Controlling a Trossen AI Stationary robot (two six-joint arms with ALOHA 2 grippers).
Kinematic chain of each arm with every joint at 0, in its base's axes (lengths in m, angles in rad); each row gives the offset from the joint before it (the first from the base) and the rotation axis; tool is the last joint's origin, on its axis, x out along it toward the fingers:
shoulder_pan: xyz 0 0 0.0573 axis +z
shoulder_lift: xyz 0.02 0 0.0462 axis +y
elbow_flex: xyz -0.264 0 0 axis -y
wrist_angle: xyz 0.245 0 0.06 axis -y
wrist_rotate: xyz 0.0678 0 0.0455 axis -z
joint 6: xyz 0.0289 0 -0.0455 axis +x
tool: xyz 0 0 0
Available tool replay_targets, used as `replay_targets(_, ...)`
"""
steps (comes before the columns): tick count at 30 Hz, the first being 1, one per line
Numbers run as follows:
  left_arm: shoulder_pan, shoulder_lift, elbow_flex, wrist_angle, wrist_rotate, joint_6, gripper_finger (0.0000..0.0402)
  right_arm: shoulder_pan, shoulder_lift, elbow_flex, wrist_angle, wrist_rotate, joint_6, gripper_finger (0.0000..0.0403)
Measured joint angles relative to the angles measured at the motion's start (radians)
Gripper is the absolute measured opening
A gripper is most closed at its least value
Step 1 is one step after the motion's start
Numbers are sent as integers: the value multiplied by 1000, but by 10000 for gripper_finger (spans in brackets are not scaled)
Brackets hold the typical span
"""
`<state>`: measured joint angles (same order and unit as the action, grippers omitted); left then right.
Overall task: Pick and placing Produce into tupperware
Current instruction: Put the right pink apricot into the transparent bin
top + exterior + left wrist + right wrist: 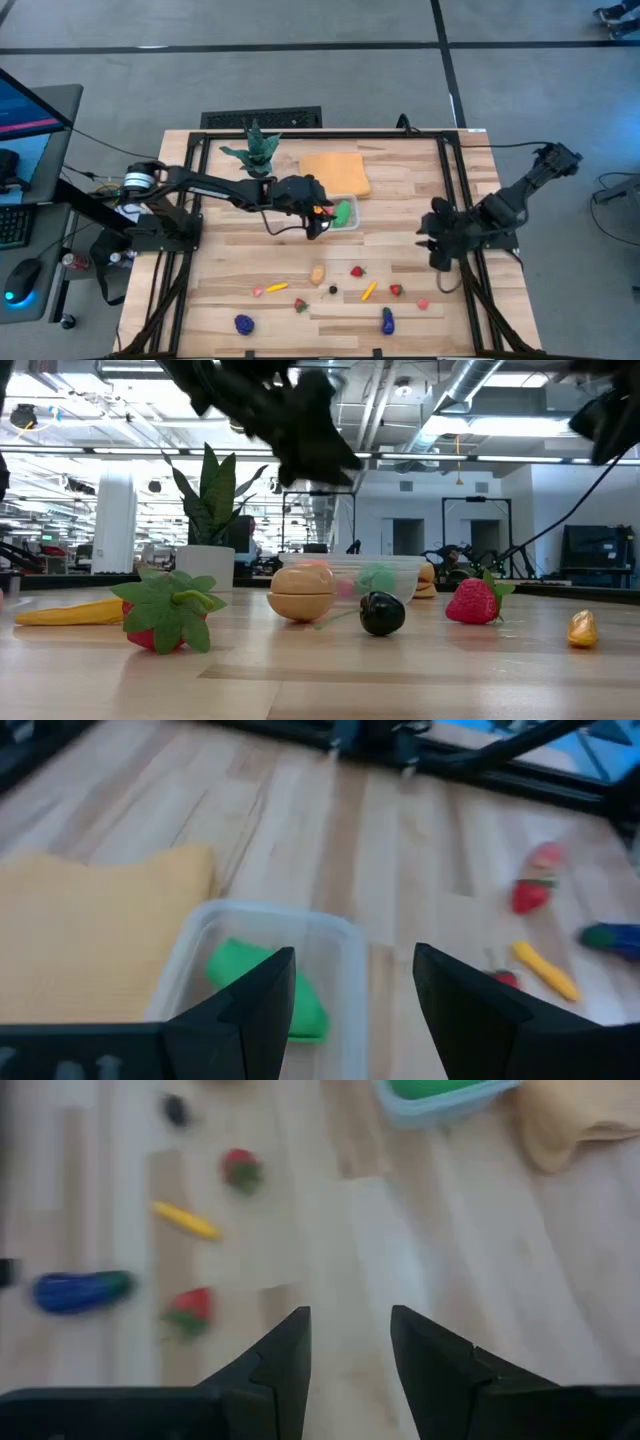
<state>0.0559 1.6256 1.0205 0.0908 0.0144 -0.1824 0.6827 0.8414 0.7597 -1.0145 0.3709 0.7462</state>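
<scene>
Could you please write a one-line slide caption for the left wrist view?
Left end effector, fingers apart and empty, above the clear tupperware holding a green piece, beside the orange cloth.

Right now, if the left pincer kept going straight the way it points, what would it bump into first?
Probably the small clear plastic tupperware holding a green toy vegetable. The open left pincer hangs just above its rim, though depth is hard to judge.

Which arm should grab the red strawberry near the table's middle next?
Probably the right. Its hand hangs empty and open beside the loose produce, nearer the red strawberry. The left hand is over the clear plastic container, which holds a green piece.
</scene>
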Motion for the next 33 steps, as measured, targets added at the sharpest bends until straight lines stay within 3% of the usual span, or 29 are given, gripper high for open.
replay_targets(8,-41,-217,1,-227,-119,41,194,354,-89,-116,88,160,403,134)
replay_targets(16,-78,-353,0,-390,-200,-12,194,603,-6,-239,323,254,749,134)
replay_targets(24,-92,-383,-1,-424,-259,-22,194,734,186,-239,469,256,836,125)
replay_targets(33,-92,-382,-1,-424,-289,-34,194,748,359,-239,567,255,780,134)
